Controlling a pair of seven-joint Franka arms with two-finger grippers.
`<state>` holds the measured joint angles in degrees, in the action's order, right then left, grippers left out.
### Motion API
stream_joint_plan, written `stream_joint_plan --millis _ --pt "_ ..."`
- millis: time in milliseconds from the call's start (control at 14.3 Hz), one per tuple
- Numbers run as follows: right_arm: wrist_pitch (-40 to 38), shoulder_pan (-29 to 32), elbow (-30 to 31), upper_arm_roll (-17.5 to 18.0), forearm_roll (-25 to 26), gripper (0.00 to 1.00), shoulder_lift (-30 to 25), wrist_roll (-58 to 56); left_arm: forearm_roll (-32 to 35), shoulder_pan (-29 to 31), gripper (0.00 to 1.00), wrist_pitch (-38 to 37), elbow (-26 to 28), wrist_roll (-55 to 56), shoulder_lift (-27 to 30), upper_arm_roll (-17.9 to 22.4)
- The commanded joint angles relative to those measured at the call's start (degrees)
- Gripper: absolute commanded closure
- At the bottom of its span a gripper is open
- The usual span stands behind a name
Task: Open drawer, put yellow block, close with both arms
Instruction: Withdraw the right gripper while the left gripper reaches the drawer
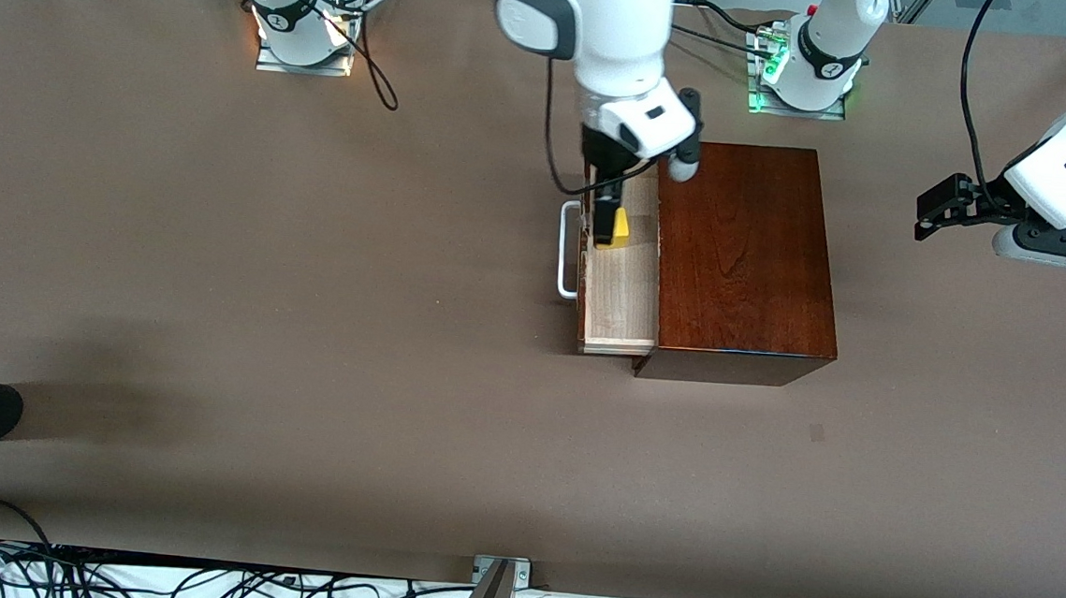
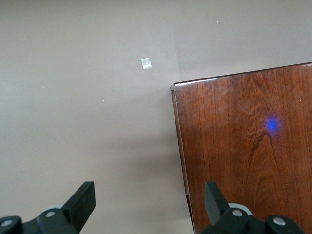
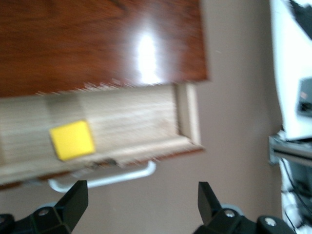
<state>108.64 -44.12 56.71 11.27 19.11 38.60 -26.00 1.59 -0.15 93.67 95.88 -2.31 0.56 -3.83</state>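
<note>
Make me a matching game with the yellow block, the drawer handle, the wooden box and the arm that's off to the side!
Things:
1. yellow block
2. handle
3. wooden box
4. left gripper

Descriptions:
A. white and U-shaped, on the drawer front
B. glossy dark reddish-brown
C. lying in the open drawer, under the right gripper
D. waiting with fingers open, toward the left arm's end of the table

Pairs: 1-C, 2-A, 3-B, 4-D
</note>
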Motion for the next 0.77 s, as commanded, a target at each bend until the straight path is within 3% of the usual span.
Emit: stream_joint_plan --millis 0,139,348,557,697 --pt "-0.53 6.22 1.12 0.86 -1.69 0.00 -3.17 0.60 0.16 -0.29 0.00 -1.12 -0.69 0.37 0.50 -0.30" --pt "-1.06 11.05 1.47 0.16 -10.81 0.00 -5.97 0.95 0.08 -0.29 0.00 -1.64 -0.78 0.37 0.41 -1.70" --pt "-2.99 14.85 4.35 -5.45 -13.48 0.00 -10.80 2.53 -2.37 -1.25 0.00 -6.99 -2.53 0.28 -1.34 -5.12" --pt "-0.63 19.67 19.61 -6.96 -19.89 0.00 -23.17 5.08 -12.29 -1.52 0.00 -11.48 -3.07 1.07 -4.15 -9.33" --pt "3.14 20.65 29.99 -11.25 -20.25 0.00 -31.44 7.80 -13.01 -1.61 0.00 -11.50 -3.24 0.99 -6.43 -14.69"
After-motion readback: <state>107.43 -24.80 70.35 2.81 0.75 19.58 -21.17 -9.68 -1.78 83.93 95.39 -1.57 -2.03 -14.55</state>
